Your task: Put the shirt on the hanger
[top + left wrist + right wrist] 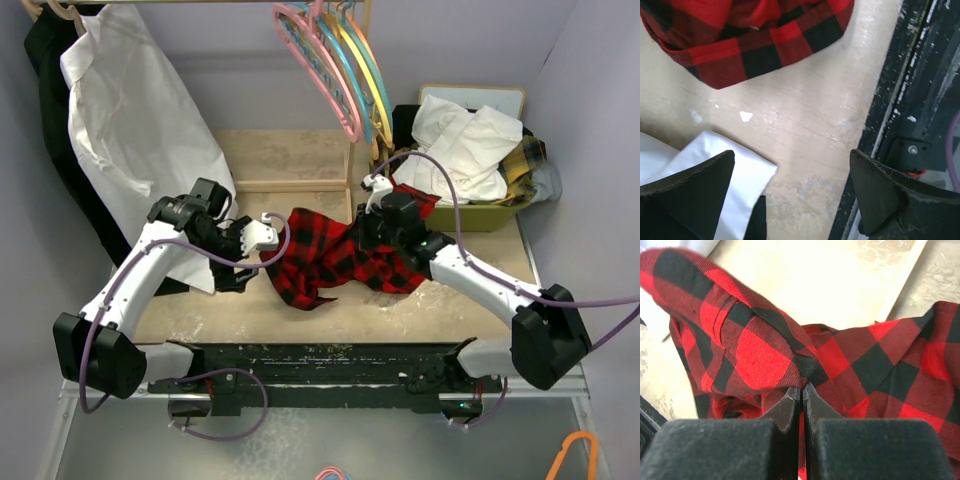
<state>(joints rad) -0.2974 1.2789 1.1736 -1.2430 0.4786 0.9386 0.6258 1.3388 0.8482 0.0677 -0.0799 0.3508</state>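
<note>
The right gripper [801, 390] is seen clamped on a fold of the shirt [875, 365]; its two fingers are brought together, with red-and-black cloth pinched between the tips and bunched over and around them. The left gripper [791, 160] is held with its fingers wide apart and nothing is gripped between them; it is pointed down at the table [805, 125], a little short of the shirt's hem; a corner of white cloth [740, 172] is seen lying beneath one finger.

From above, the shirt is found crumpled in a heap on the table between the two grippers; the left one is placed near its left edge, and the right one is set into its right part. The hanger [349, 127] is hung at the top of the rack, beside the blue, yellow and orange hangers [372, 75]; it is kept well apart from the shirt, and it is touched by neither gripper. A white shirt [130, 110] is hung at the left of the rack; a bin [490, 218], heaped with white and yellow-green plaid cloth, is placed at the right, just beside the shirt's far right edge.
</note>
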